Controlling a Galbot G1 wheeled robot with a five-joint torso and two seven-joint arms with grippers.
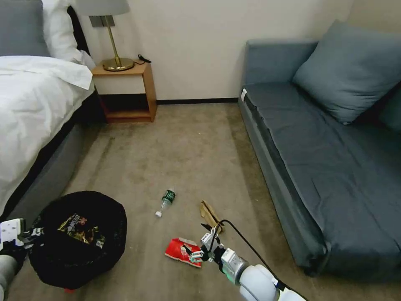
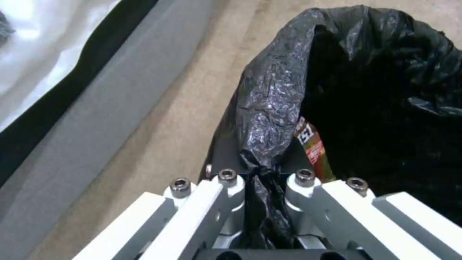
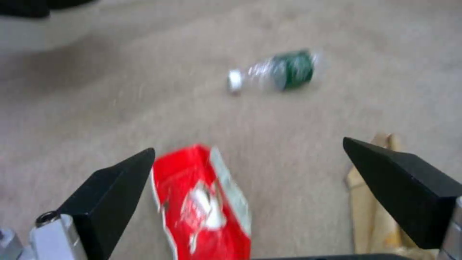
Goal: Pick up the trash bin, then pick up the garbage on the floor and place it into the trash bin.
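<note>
Down at the lower centre of the head view, the right gripper (image 1: 199, 252) hangs with its black fingers (image 3: 115, 195) spread wide, poised just above the red snack packet (image 1: 182, 251), which lies flat on the carpet (image 1: 188, 159). That packet looks feather-light, thin and slick, so a pinch across a raised crinkled edge should hold better than a press on the flat face. Just beyond it, the crumpled tan paper bag (image 1: 211, 214) is soft and will crush in any grip. Toward mid-frame the clear bottle (image 1: 166, 201) lies on its side; it is light, smooth, liable to roll, and best taken across the body.

At the lower left, the left gripper (image 2: 262, 180) has its fingers clamped on a bunched fold of the black liner at the rim of the trash bin (image 1: 77, 238). Thin plastic may stretch or slip. A gold-yellow wrapper (image 1: 81, 229) already lies inside.
</note>
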